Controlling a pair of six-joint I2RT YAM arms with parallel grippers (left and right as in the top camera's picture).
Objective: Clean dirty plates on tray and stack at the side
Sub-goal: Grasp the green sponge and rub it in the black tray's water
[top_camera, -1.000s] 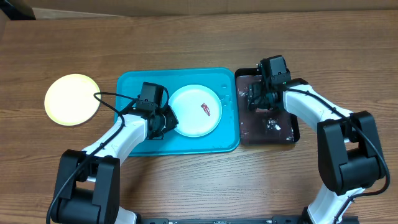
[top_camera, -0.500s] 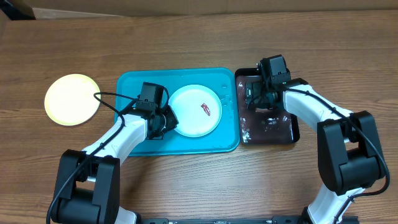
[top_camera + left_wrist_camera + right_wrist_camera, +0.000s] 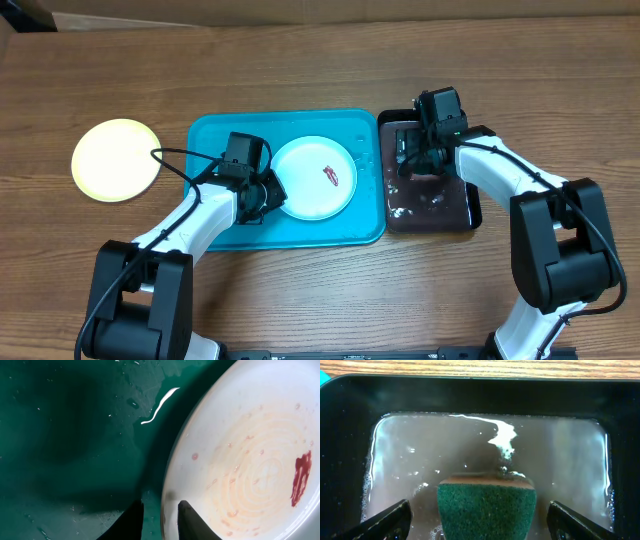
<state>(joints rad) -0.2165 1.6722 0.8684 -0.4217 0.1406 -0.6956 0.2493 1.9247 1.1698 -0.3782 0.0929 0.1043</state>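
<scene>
Wooden tabletop. I see left claw part open around the white plate rim, plate in turquoise tray. Right claw released, straddling green sponge in black tray. Yellow-green plate left of the turquoise tray.

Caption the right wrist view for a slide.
Open right tool straddles a green sponge in the black tray's murky water.

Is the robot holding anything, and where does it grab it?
The left gripper straddles the white plate's rim without pinching it. The right gripper hangs open around the sponge, holding nothing.
</scene>
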